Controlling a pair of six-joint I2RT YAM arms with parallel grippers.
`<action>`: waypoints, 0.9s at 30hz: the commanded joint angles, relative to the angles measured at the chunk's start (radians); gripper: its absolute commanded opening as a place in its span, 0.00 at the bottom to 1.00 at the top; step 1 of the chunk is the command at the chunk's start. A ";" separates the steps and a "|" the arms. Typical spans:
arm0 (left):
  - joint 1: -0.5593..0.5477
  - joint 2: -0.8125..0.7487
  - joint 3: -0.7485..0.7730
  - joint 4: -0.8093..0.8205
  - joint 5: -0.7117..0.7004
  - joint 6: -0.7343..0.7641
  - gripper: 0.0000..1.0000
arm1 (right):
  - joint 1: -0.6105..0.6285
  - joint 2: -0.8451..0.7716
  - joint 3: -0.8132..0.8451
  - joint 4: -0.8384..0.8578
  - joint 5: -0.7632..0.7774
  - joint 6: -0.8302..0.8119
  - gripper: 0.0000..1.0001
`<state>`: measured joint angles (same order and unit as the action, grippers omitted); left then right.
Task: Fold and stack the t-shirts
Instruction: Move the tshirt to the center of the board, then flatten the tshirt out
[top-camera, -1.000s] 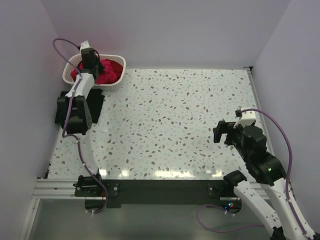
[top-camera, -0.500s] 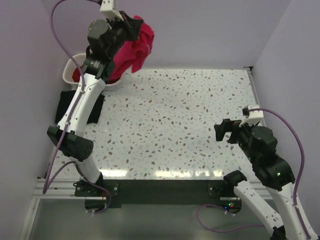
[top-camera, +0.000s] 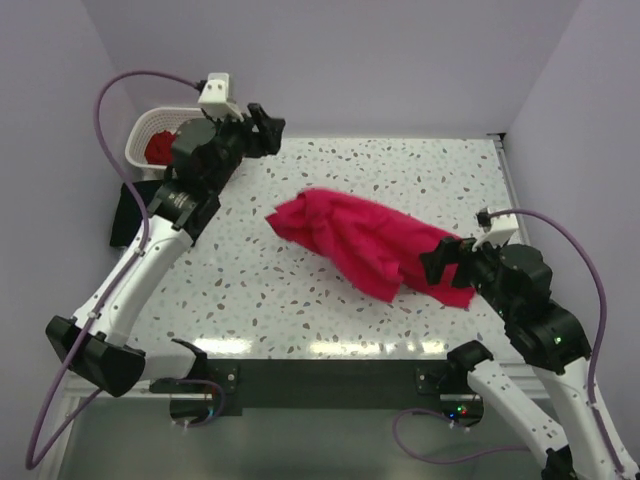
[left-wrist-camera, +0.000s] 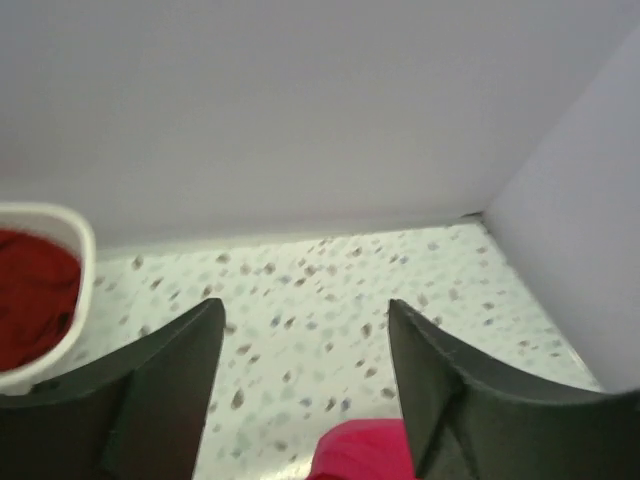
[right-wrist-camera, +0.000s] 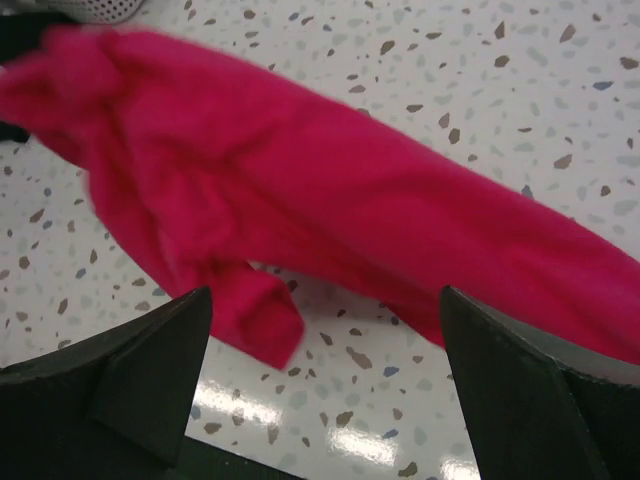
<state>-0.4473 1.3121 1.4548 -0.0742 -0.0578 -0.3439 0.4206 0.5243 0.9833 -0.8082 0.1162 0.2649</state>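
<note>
The bright pinkish-red t-shirt (top-camera: 360, 245) is falling in a long diagonal sweep over the middle of the table, free of both grippers; it looks blurred in the right wrist view (right-wrist-camera: 330, 180). My left gripper (top-camera: 266, 128) hangs open above the table's far left part, with only a tip of that shirt (left-wrist-camera: 365, 452) below its jaws. My right gripper (top-camera: 440, 262) stands open at the shirt's right end, nothing between its fingers (right-wrist-camera: 325, 300). A darker red t-shirt (top-camera: 160, 148) sits in the basket. A black t-shirt (top-camera: 125, 210) lies at the table's left edge.
The white lattice basket (top-camera: 140, 128) stands at the far left corner, its rim also in the left wrist view (left-wrist-camera: 78, 250). Walls close in the back and both sides. A metal rail (top-camera: 300, 378) runs along the near edge.
My left arm lifted the pinkish-red shirt out of the basket, swung it over the table and opened. The shirt is still falling toward the table's middle. The right arm barely moved.
</note>
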 joint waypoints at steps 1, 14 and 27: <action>0.007 -0.037 -0.146 -0.131 -0.277 0.026 0.76 | 0.003 0.066 0.014 -0.003 -0.105 0.019 0.99; 0.009 -0.399 -0.711 -0.214 -0.392 0.045 0.86 | 0.145 0.555 -0.124 0.153 -0.278 0.063 0.91; 0.012 -0.505 -0.801 -0.182 -0.501 0.042 0.84 | 0.349 1.137 0.034 0.438 -0.063 0.135 0.46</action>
<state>-0.4397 0.8207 0.6598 -0.3084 -0.5148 -0.3199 0.7673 1.5993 0.9390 -0.4870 -0.0364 0.3740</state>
